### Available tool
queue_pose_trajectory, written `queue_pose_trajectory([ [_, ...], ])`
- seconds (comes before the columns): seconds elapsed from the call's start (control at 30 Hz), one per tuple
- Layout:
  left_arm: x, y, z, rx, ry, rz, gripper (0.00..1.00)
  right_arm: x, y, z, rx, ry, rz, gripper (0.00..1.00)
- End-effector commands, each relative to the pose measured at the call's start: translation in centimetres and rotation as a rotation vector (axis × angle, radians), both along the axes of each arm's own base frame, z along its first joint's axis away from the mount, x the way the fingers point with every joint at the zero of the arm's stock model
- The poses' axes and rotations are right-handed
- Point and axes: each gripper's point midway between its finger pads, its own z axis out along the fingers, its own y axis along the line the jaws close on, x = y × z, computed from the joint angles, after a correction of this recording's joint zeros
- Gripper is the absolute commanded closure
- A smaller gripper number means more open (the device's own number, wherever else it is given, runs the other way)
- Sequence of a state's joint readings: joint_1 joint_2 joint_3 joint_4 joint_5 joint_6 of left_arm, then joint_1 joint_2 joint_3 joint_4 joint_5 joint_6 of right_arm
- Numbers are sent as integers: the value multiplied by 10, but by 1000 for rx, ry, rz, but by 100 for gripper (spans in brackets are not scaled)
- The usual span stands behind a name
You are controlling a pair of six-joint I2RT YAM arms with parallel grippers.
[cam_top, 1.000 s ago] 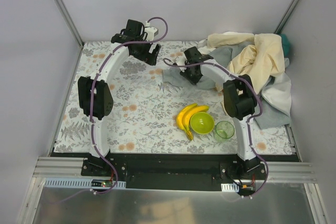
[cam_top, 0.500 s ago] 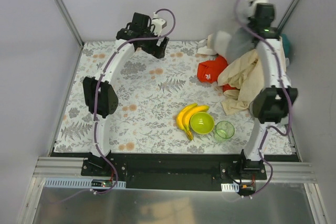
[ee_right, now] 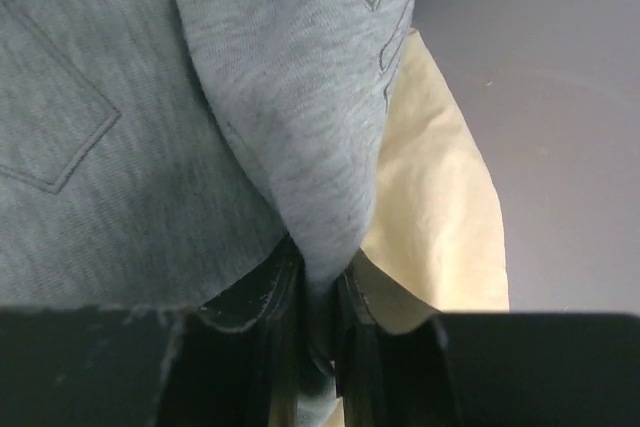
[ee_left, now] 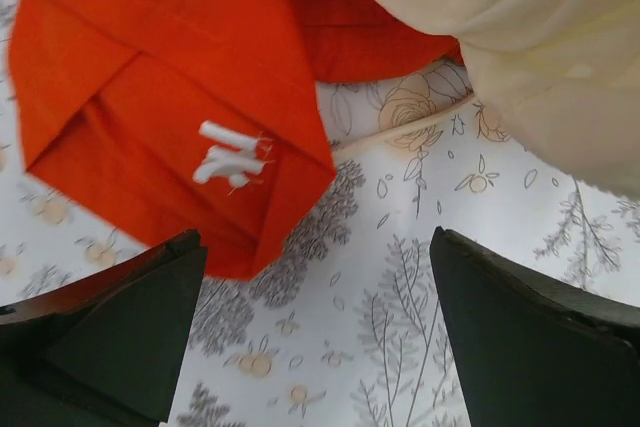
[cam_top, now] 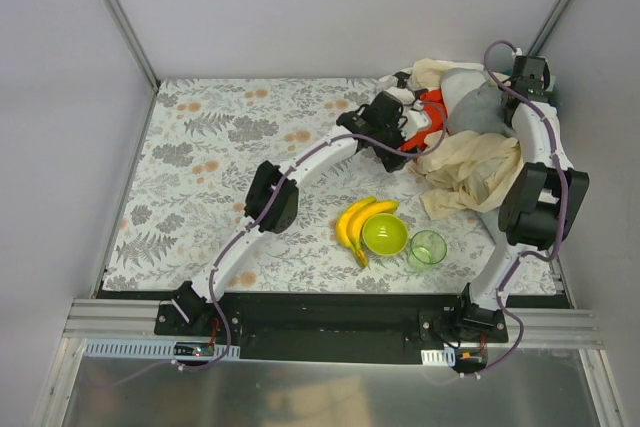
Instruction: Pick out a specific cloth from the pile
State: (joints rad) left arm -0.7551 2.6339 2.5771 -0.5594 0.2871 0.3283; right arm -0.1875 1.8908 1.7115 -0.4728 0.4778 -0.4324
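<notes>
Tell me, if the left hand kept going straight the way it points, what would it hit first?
Probably the lower corner of the orange cloth, lying on the flowered table cover just ahead of the open left hand. The cream garment sits further right. Depth is hard to judge.

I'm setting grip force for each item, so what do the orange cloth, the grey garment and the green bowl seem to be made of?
The orange cloth looks like thin matte woven fabric, perhaps cotton: crisp folds, stitched seam lines. The grey garment looks like a thicker knit, maybe jersey: heathered surface, soft rounded drape. The green bowl seems smooth plastic, slightly glossy, uniform in colour.
</notes>
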Motion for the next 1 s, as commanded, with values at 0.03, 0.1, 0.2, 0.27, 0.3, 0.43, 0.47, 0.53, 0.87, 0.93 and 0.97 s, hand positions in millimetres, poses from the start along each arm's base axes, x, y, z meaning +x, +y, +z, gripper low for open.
queue_pose_trajectory([
  [0.03,53,-4,24,-10,-287,-38,1,-8,-1,11,36,-53,-47,78],
  [0.1,56,-4,10,20,-308,-60,1,-12,0,9,37,-51,-47,77],
  [0.2,60,-1,-13,62,-315,-70,6,-15,1,5,38,-51,-48,77],
  [0.27,63,-2,-27,108,-357,-96,12,-16,1,5,36,-57,-52,77],
  [0.3,67,-1,-33,130,-379,-101,16,-16,2,5,41,-60,-51,76],
  [0.43,68,-2,-46,162,-417,-150,42,-15,1,3,44,-55,-52,70],
  [0.47,68,-2,-49,162,-412,-150,64,-15,2,2,46,-50,-51,66],
  [0.53,64,-4,-51,155,-403,-170,77,-17,2,-1,51,-40,-52,51],
  [0.87,146,48,108,139,-838,205,100,-22,26,38,116,-134,-25,1],
  [0.93,162,80,194,87,-994,314,100,-24,40,51,123,-166,4,1],
  [0.97,164,99,234,91,-1077,358,100,-25,49,55,124,-175,20,1],
])
